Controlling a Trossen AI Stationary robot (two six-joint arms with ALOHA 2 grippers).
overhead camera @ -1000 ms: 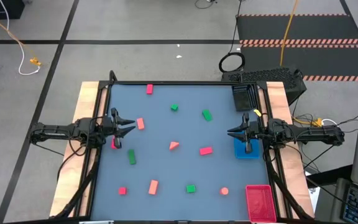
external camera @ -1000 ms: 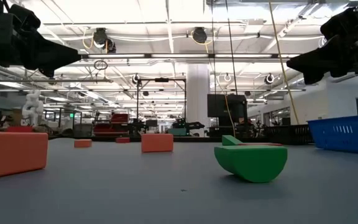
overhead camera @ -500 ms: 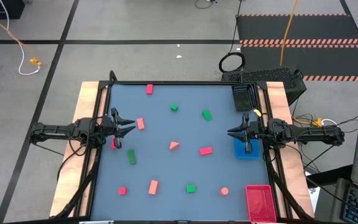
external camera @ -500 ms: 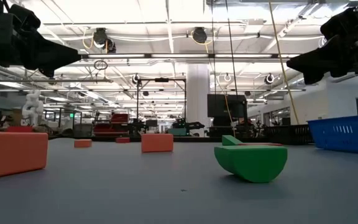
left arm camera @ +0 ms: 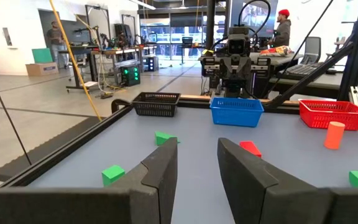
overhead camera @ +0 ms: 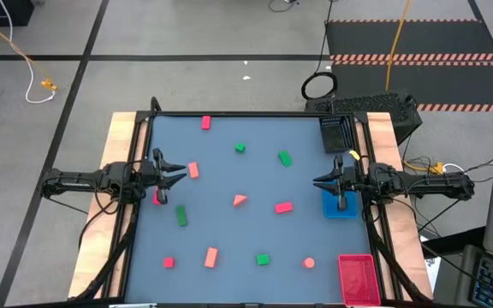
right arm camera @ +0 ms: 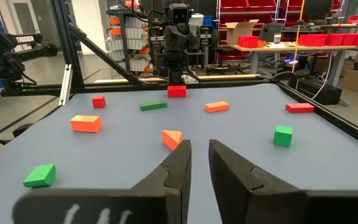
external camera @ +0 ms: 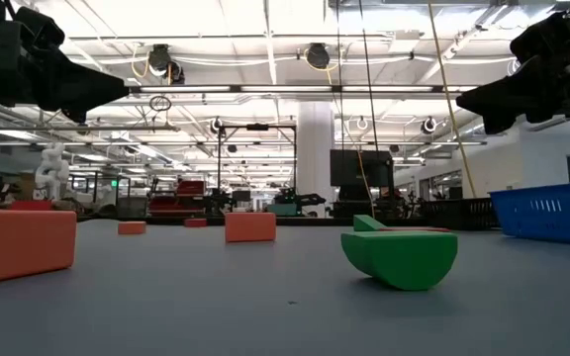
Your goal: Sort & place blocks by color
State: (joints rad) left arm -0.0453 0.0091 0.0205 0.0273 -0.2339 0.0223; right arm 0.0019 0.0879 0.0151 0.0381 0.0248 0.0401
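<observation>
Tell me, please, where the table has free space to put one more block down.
Bare mat lies between the red block at the far edge and the black tray, and around the pink wedge. The near row, from pink bar to red tray, is crowded.

Low view: orange block [external camera: 13, 244] cut by frame edge; blue tray [external camera: 552, 212] likewise, partly out of frame.

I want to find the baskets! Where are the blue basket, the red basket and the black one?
blue basket [left arm camera: 236, 112], left wrist view, front wall.
red basket [left arm camera: 325, 114], left wrist view, front wall.
black basket [left arm camera: 156, 104], left wrist view, front wall.
</observation>
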